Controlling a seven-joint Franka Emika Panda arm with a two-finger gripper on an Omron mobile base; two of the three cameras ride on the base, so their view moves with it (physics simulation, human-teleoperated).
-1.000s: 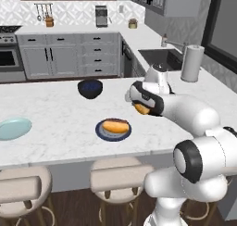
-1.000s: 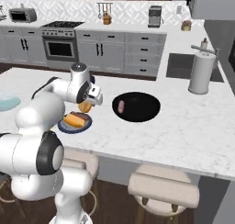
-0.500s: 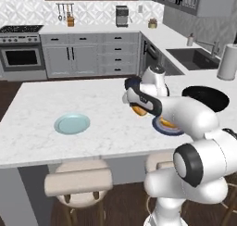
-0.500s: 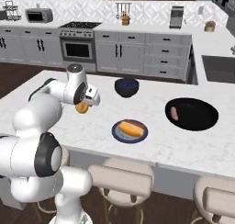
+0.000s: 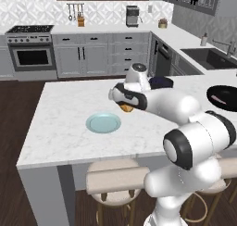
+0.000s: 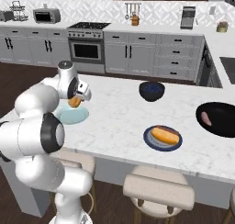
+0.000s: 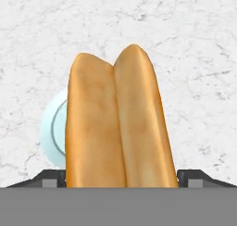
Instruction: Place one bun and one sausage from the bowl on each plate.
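A golden bun (image 7: 115, 128) stands between my fingers, and my gripper (image 5: 124, 106) is shut on it above the white counter. It hangs just right of the pale aqua plate (image 5: 103, 122), which is bare. From the other side the bun (image 6: 74, 101) sits over the far edge of the aqua plate (image 6: 73, 115). The dark blue-grey plate (image 6: 162, 137) carries a bun and a sausage. The black bowl (image 6: 218, 119) holds a pink sausage (image 6: 206, 119). The aqua plate (image 7: 51, 132) peeks out left of the bun in the hand view.
A small dark-blue bowl (image 6: 152, 91) stands on the counter between the two plates, farther back. Stools line the counter's near edge. The sink is at the far right, and the stove stands against the back wall.
The base has driven left, so the whole scene has shifted right in both base views. The aqua plate now lies close under the gripper, which still holds the bun.
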